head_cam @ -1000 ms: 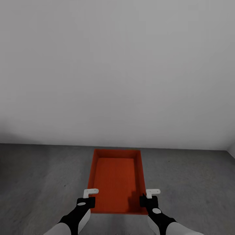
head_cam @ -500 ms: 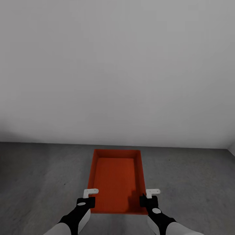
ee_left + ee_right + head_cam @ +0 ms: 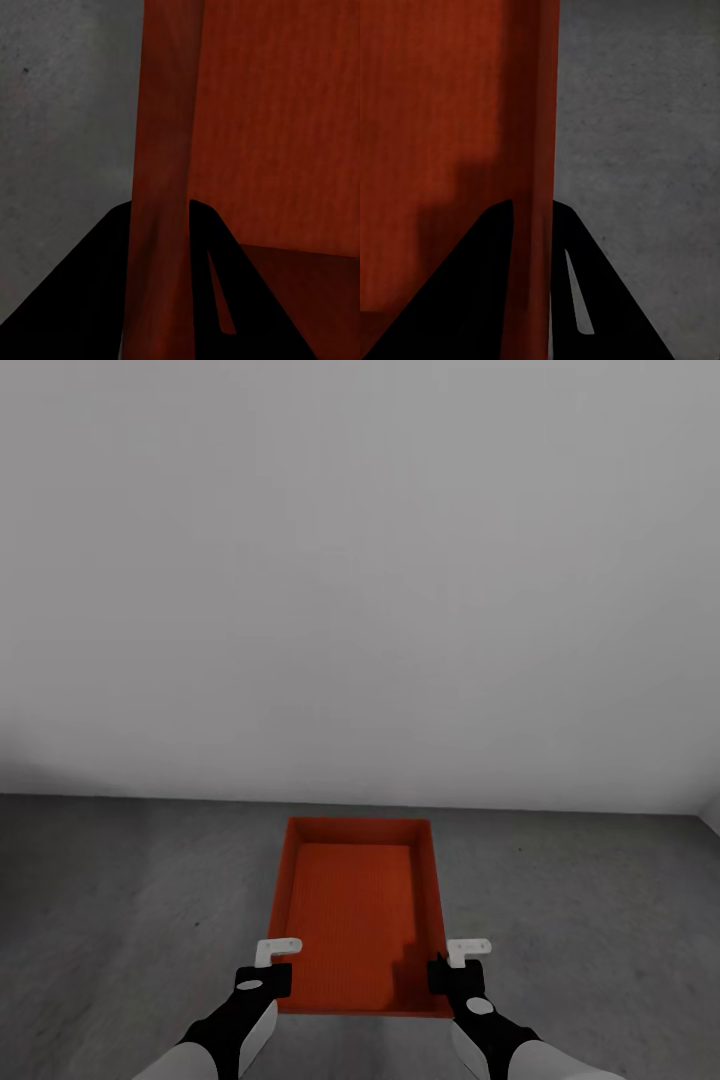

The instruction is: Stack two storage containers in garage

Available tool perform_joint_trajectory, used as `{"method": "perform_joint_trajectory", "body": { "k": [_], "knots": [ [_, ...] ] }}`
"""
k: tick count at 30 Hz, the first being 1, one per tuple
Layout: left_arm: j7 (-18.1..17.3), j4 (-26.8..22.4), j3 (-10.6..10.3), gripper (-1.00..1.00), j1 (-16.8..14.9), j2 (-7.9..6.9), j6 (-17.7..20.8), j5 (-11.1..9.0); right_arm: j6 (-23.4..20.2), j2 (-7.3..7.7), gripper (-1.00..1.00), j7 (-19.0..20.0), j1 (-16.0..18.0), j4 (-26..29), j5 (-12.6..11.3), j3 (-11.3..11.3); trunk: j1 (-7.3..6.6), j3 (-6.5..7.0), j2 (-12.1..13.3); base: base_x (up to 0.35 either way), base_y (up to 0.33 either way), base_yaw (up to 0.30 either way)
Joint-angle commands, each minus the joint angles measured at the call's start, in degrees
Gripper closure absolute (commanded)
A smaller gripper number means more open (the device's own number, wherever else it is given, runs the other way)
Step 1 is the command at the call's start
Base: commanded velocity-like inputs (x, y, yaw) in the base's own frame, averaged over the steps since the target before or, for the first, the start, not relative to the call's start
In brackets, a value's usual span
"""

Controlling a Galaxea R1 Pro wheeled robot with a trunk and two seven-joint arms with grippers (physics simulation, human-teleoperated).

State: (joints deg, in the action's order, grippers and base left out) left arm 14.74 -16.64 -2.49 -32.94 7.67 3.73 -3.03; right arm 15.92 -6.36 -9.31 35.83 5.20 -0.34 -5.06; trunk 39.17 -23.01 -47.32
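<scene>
One orange-red storage container (image 3: 358, 915) sat in front of the robot, long axis running near to far, open top up, interior bare with a ribbed bottom. It was over the dark grey mottled floor (image 3: 120, 900) of the garage; whether its base touched the concrete or hung just above it could not be told. Its far end lay close to the foot of the plain pale grey wall (image 3: 360, 580).

Left tool (image 3: 268, 970) was at the container's left long wall, near end. In the left wrist view, the two dark fingers (image 3: 90, 285) straddled that wall (image 3: 161, 150), one outside, one inside, closed onto it. Left tool gripping the container.

Right tool (image 3: 450, 968) was at the right long wall, near end, mirroring the left. In the right wrist view, its fingers (image 3: 472, 285) sat either side of the rim (image 3: 536, 135), pressed against it. Right tool gripping the container.

Both forearms, black and white, entered from the near edge of the head view. Floor on both sides of the container was bare concrete with faint specks.
</scene>
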Motion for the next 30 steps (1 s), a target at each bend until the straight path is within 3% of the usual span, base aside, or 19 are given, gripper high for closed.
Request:
{"method": "perform_joint_trajectory", "body": {
  "k": [1, 30],
  "knots": [
    [0.64, -0.32, 1.08, 1.0, -0.02, 0.07, 0.4, 1.01, 0.26, -0.32, 1.0, -0.71, 0.02, -0.19, -0.84, 1.63, 0.23, -0.24, -0.47, 0.0, 0.0, 0.0],
    [0.64, -0.32, 1.08, 1.0, -0.02, 0.07, 0.4, 1.01, 0.18, -0.23, 1.0, -0.36, 0.03, -0.19, -0.85, 1.63, 6.6, -7.48, -12.1, 0.0, 0.0, 0.0]
  ]
}}
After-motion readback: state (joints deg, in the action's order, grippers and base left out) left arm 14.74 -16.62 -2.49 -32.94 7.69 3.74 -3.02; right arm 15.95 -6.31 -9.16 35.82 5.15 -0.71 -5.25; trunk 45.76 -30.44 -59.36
